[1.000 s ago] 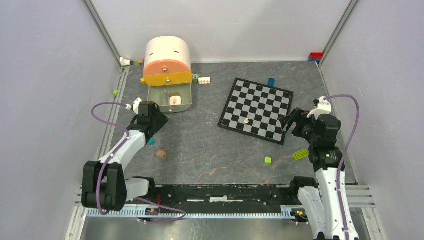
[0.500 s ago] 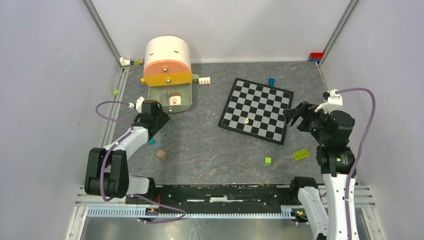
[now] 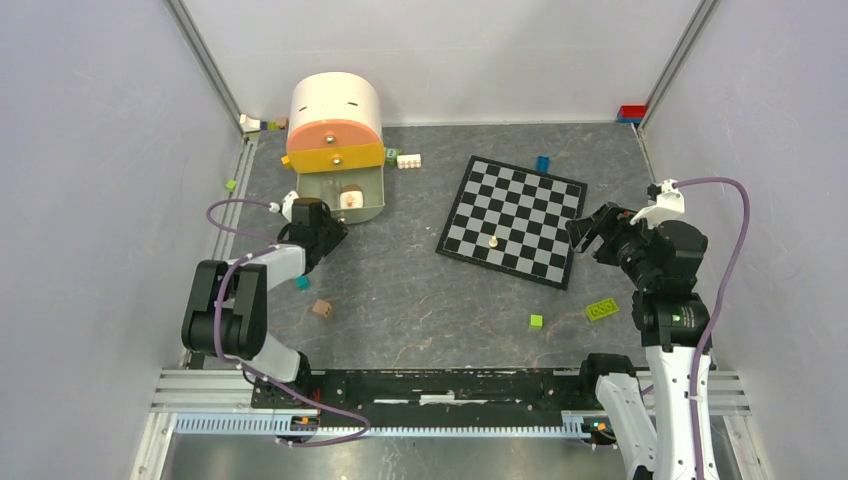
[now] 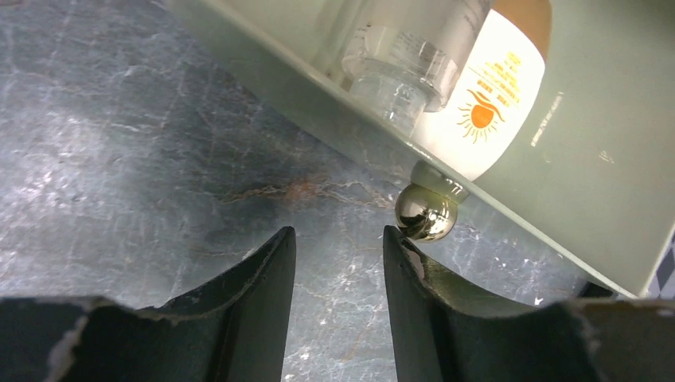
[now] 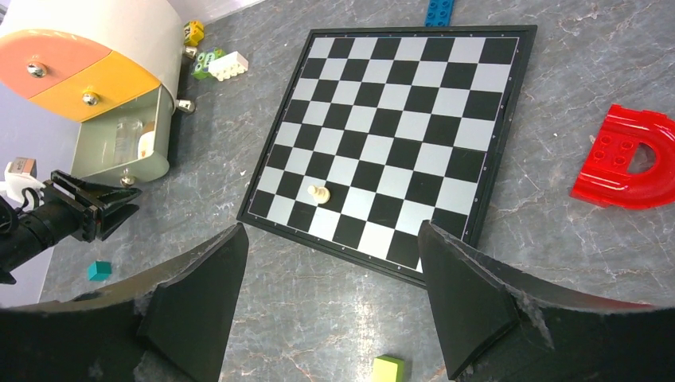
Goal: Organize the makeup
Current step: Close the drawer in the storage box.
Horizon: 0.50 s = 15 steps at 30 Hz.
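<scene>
Left wrist view, left gripper (image 4: pixel 338 251): jaws spread with a narrow gap, grey tabletop (image 4: pixel 119 143) showing between them, nothing pinched. The shiny metal knob (image 4: pixel 426 213) of the pale green drawer (image 4: pixel 605 159) sits just past the tip of the finger at frame right; whether they touch cannot be told. Drawer contents, upper right of frame: white tube with orange sun print (image 4: pixel 489 95), lying against a clear plastic bottle (image 4: pixel 406 48).

Top external view: the drawer stands open at upper left, under the cream drum-shaped cabinet (image 3: pixel 335 100), whose peach and yellow drawer fronts are shut. The left gripper is just below the drawer's front.

Right wrist view, right gripper (image 5: pixel 330 239): jaws spread wide and empty, above the lower edge of the chessboard (image 5: pixel 398 119), where one cream pawn (image 5: pixel 318 193) stands. Loose on the table — red arch brick (image 5: pixel 629 159) at right, green cube (image 5: pixel 388 368) at bottom, teal cube (image 5: pixel 99 270) at left.
</scene>
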Each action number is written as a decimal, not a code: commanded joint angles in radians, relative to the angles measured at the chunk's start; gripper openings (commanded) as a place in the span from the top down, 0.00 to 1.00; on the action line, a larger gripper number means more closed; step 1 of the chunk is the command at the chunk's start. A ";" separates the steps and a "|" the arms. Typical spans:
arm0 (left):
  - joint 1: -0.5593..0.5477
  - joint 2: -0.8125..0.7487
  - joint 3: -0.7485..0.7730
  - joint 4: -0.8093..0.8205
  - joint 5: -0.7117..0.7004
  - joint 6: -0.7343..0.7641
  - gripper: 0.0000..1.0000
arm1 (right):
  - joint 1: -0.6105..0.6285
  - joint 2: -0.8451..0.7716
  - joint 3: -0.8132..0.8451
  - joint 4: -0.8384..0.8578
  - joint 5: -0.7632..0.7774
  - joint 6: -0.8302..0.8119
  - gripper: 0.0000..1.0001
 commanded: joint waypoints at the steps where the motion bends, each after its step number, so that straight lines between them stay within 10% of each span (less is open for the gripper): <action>1: 0.004 0.010 0.040 0.157 0.028 0.011 0.49 | -0.002 -0.008 -0.004 0.008 0.009 -0.002 0.15; 15: 0.004 0.068 0.110 0.236 0.001 0.058 0.52 | -0.001 -0.015 -0.038 0.013 -0.007 -0.017 0.14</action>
